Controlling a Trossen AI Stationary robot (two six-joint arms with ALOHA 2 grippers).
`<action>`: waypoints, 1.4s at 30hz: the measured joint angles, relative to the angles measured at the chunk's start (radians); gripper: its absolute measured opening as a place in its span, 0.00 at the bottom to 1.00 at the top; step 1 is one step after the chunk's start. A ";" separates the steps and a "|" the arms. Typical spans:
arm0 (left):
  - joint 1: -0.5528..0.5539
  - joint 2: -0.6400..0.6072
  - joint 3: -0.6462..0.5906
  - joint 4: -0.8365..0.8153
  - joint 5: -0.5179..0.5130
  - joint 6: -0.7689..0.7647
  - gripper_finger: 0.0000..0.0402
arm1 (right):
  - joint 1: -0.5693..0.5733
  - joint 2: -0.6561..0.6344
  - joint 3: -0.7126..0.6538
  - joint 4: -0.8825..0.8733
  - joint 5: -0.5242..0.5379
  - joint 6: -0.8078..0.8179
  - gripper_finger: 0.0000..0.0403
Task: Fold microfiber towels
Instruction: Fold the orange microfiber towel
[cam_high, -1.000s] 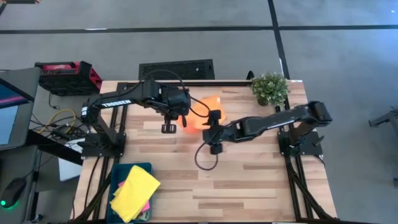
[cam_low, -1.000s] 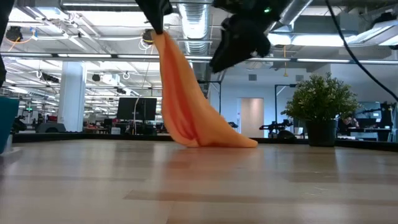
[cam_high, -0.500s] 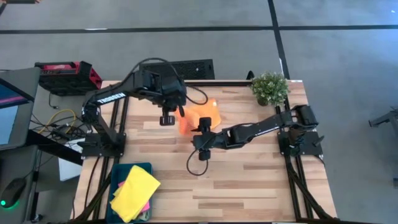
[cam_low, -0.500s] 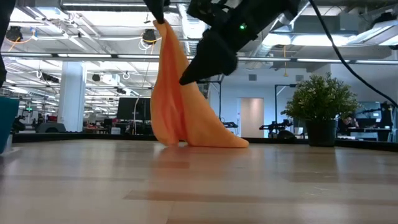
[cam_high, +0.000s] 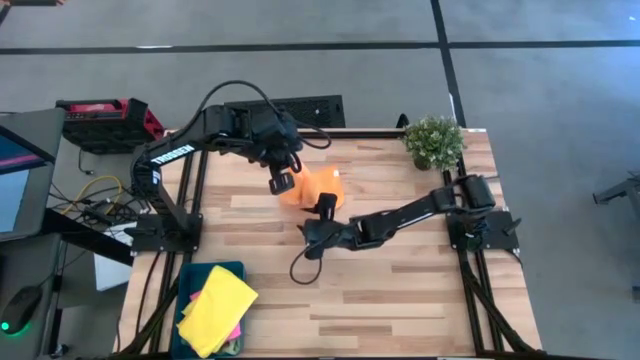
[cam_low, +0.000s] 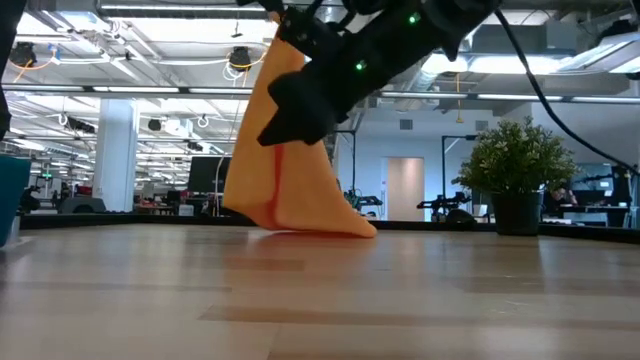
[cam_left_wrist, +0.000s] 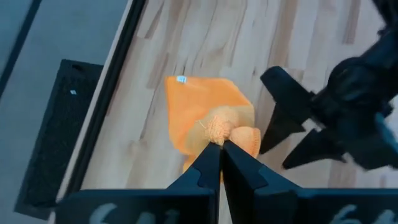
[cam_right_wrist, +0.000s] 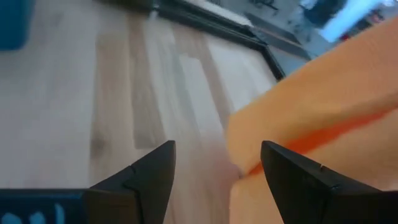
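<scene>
An orange microfiber towel (cam_high: 312, 187) hangs from my left gripper (cam_high: 283, 182), which is shut on it high over the far middle of the table. The towel's lower end (cam_low: 310, 222) rests on the wood. My right gripper (cam_high: 322, 208) is open and slants down at the hanging towel from the table's near right. The towel's side edge (cam_right_wrist: 249, 163) lies between its fingers, and I cannot tell whether they touch it. A yellow towel (cam_high: 216, 308) lies on top of the teal bin (cam_high: 192, 285), with a pink one (cam_high: 235, 331) peeking out under it. My left gripper pinches a small bunched bit of the orange towel's upper edge (cam_left_wrist: 217, 129) between its two shut fingers, coming from above and slanting down. The towel hangs slack below the fingers in loose folds. Its lower end lies on the table.
A potted plant (cam_high: 433, 142) stands at the far right corner. The teal bin sits at the near left corner. Bare wood (cam_high: 400, 290) spreads over the near middle and right of the table.
My left gripper has risen and gone toward the far edge with the towel's top, drawing more cloth off the table; the lower end has slid toward the left. My right gripper, open throughout, has sunk and moved left toward the hanging towel.
</scene>
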 joint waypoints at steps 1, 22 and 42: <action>-0.002 0.000 0.000 -0.001 0.000 -0.015 0.00 | -0.003 0.007 0.000 0.009 0.018 0.017 0.65; -0.054 0.000 0.000 -0.008 0.025 -0.067 0.00 | -0.025 0.007 0.000 0.007 0.106 0.094 0.65; -0.054 0.000 0.000 -0.013 0.023 -0.057 0.00 | -0.016 0.007 0.000 0.001 0.227 0.040 0.65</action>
